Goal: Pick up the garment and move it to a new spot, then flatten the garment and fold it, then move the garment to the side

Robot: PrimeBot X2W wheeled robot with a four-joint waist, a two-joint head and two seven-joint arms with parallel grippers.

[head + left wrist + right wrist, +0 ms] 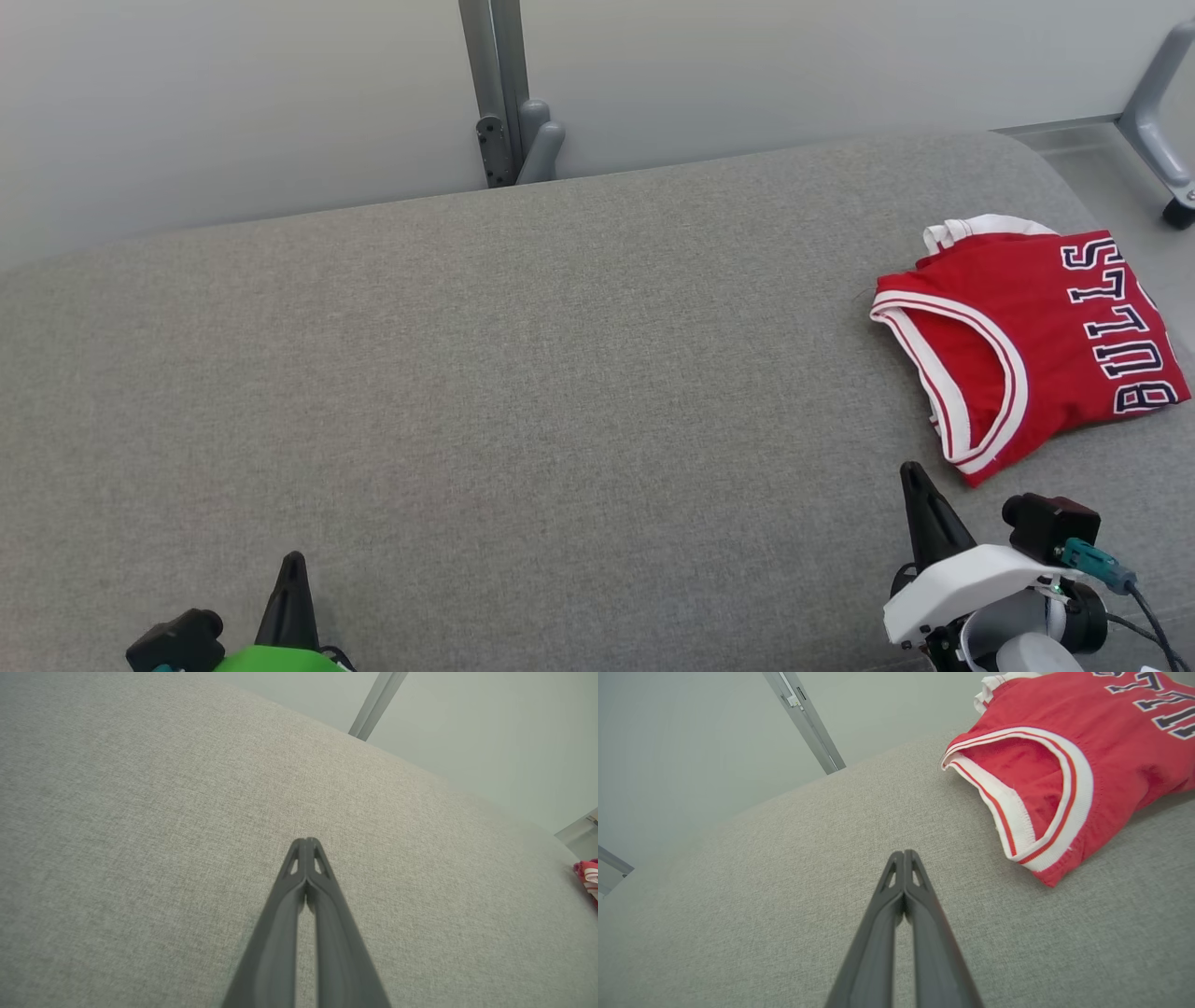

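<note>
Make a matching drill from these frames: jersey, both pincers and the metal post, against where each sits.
1. jersey
2. left pincer
3. right pincer
4. metal post

A. behind the far edge of the cushion
B. shut, close to the jersey's near corner, not touching
C. lying at the cushion's right end
D. shut, over bare cushion, far from the jersey

Pairs: 1-C, 2-D, 3-B, 4-A

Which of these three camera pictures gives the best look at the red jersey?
The head view: nearly the whole folded red jersey lies on the grey cushion, lettering readable. The right wrist view is closer but crops its lettering; the left wrist view catches a red sliver at its right edge.
</note>
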